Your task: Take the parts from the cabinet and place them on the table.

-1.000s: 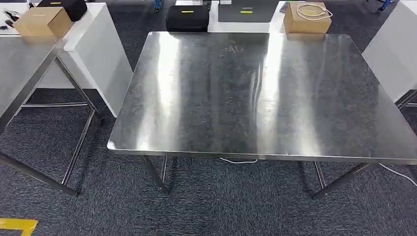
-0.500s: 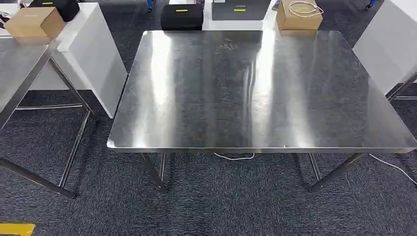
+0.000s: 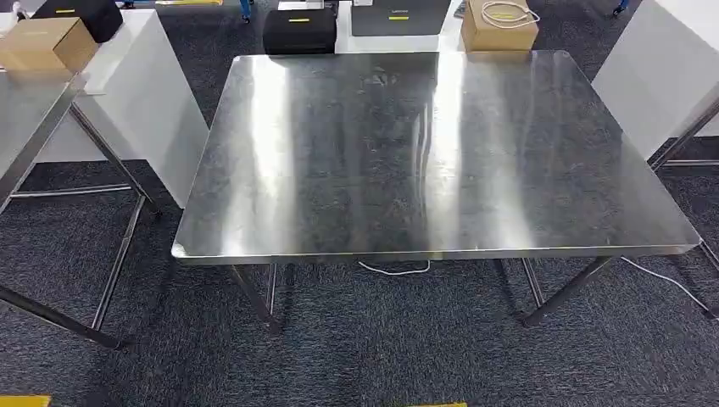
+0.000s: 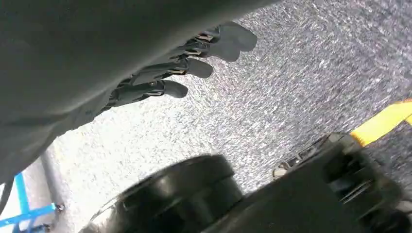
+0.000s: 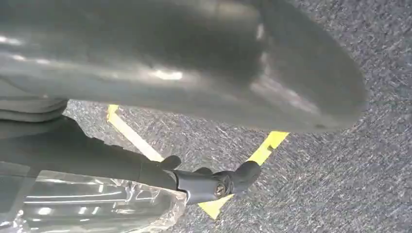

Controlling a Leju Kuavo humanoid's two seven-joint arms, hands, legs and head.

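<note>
The steel table (image 3: 441,153) stands straight ahead in the head view, its shiny top bare. In the left wrist view my left hand (image 4: 187,58) hangs over the grey carpet with its dark fingers stretched out and apart, holding nothing. In the right wrist view my right hand (image 5: 199,182) hangs beside my body, and its dark fingers hold nothing, beside a crinkled clear plastic wrapping on my body. The wide grey thumb covers much of that view.
A second steel table (image 3: 25,119) stands at the left beside a white counter (image 3: 144,93). Cardboard boxes (image 3: 498,25) and a black case (image 3: 298,31) sit beyond the far edge. A white cable (image 3: 394,270) lies under the table. Yellow tape (image 5: 265,148) marks the carpet.
The whole head view has shifted, so the camera has moved; the table now sits a little more to the left and higher in the picture. Nothing on it has changed.
</note>
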